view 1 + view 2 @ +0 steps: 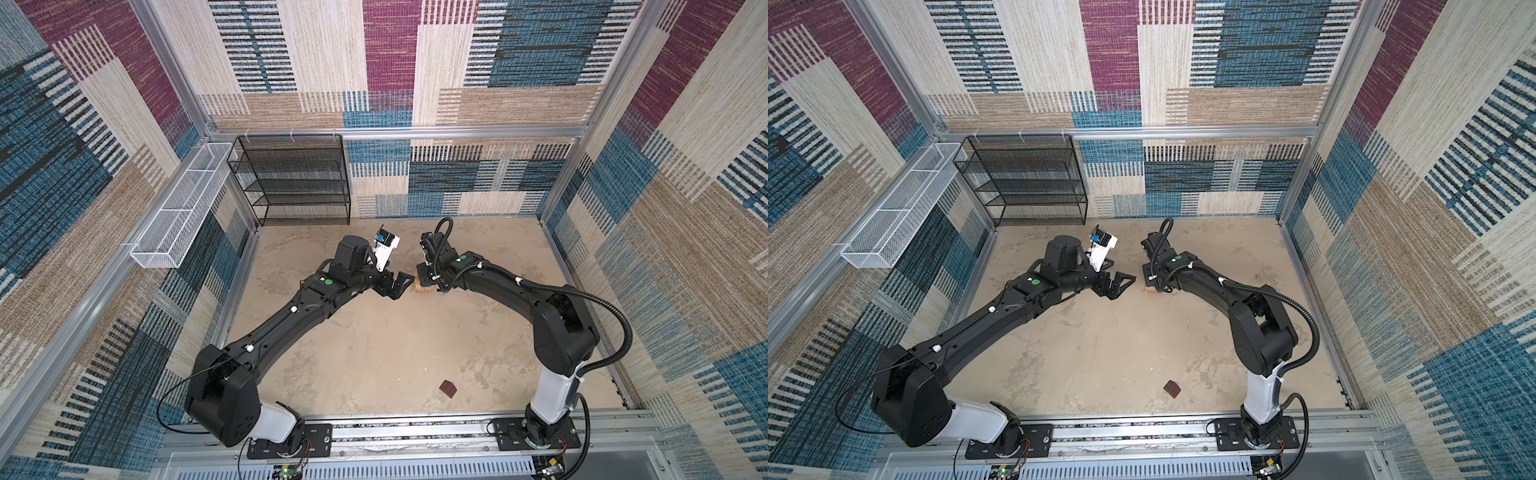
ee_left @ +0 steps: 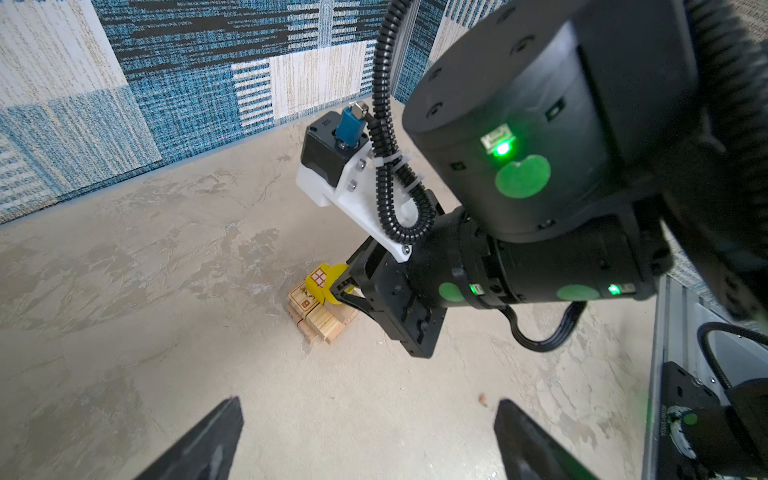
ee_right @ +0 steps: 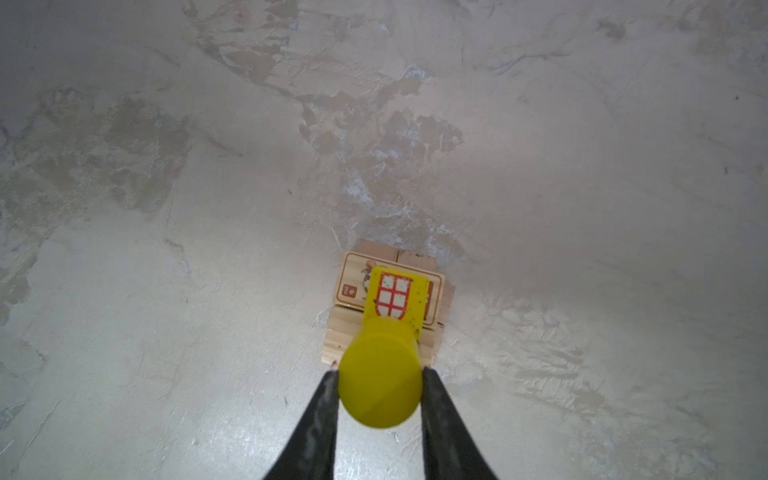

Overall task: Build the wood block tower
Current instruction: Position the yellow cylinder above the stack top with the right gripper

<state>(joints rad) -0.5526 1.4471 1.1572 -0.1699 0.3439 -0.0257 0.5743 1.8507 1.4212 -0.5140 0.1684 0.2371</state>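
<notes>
While the right end effector (image 3: 380,374) is clenched on the yellow cylinder (image 3: 379,388), one finger on each side, the cylinder sits at the wood block tower (image 2: 320,320), right beside the yellow window block (image 3: 395,297). Can't tell from the wrist views whether the cylinder is seated on the stack or just above it.

Tower build: pale planks (image 3: 336,345) in crossed layers on the bench (image 1: 374,353), printed plank (image 3: 353,286) on top, window block standing on that. In a top view only a sliver of the tower (image 1: 420,287) shows between the two end effectors, mid-bench toward the back wall.

Left end effector (image 1: 401,286) is released, jaws spread wide, nothing in them. It hovers just beside the tower on the left, not touching. The left wrist view shows its fingers (image 2: 208,440) far apart with bare bench between.

Dark brown block (image 1: 448,388) lies alone on the bench near the front rail, well apart from the tower and nearer the right arm's base.

Black mesh shelf (image 1: 291,178) stands at the back-left corner, with a white wire basket (image 1: 178,208) on the left wall beside it.
</notes>
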